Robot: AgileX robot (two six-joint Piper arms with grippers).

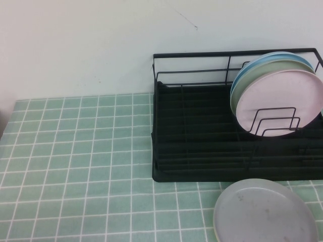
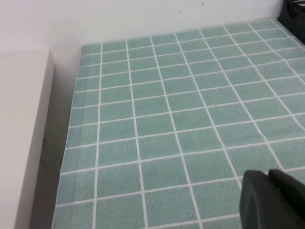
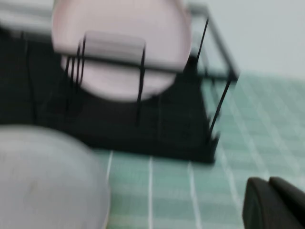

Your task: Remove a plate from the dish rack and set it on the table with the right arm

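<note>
Your right tool (image 3: pixel 274 205) shows only a black tip beside the dish rack (image 1: pixel 202 151), your left tool (image 2: pixel 271 200) likewise over bare desk (image 1: pixel 75 151); I cannot tell either's grip. The grey plate (image 1: pixel 265 212) lies flat on the desk just before the rack, so back away clear without nudging it.

Dish rack (image 1: pixel 202 151): thin black wire with a matt black ribbed base tray, plastic-looking. Plate (image 1: pixel 265 212): pale grey, matt, faintly specked and scuffed. Pink plate (image 1: pixel 280 101): smooth, satin finish. Table (image 1: pixel 75 151): mint-green tile-pattern covering, smooth, low sheen. Wall (image 1: pixel 75 45): matt off-white.
</note>
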